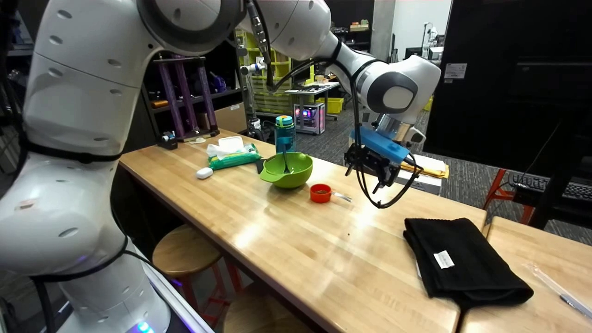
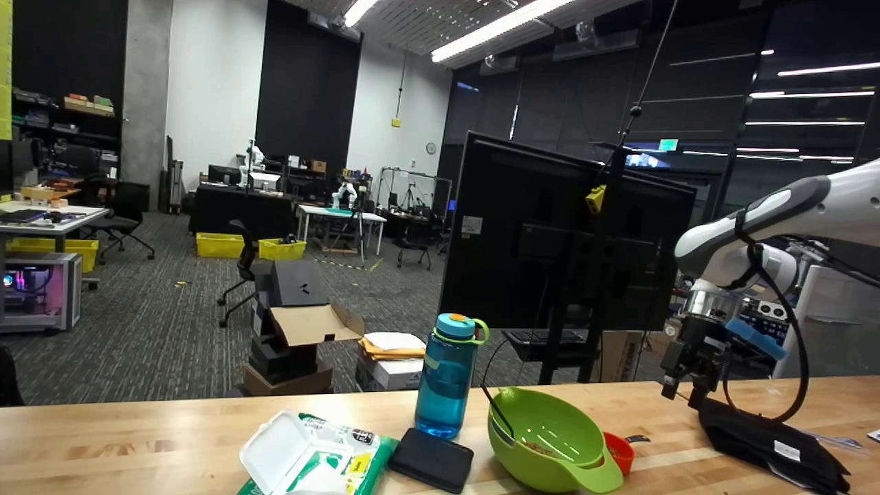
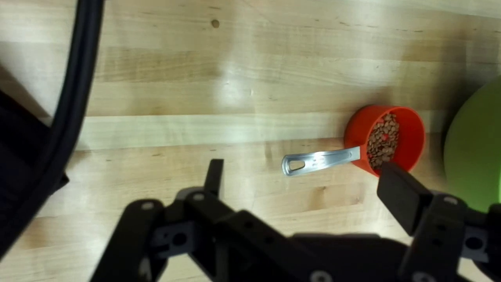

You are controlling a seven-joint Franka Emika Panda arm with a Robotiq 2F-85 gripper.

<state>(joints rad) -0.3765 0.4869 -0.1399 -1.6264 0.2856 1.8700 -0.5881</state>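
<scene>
Well, at the far left in an exterior view the white robot arm rises beside a round wooden stool; on the pale wooden desk comes a small white oval thing, then a green packet with its white lid open; next lies a flat black thing, between the packet and the green bowl, while a blue bottle stands upright near the bowl; inside the bowl are small brown pieces, and a dark-handled utensil leans against its rim; just to the right of the bowl, the red measuring cup stands on the desk, partly filled with small brown pellets and a few red ones, its metal handle pointing away from the bowl; right of the cup and above the desk hangs the claw, its two fingers set wide apart, the handle showing between them in the wrist view, well below; farther right a folded black cloth with a white label lies across the seam between two desk tops; a thin clear tube lies at the far right.
</scene>
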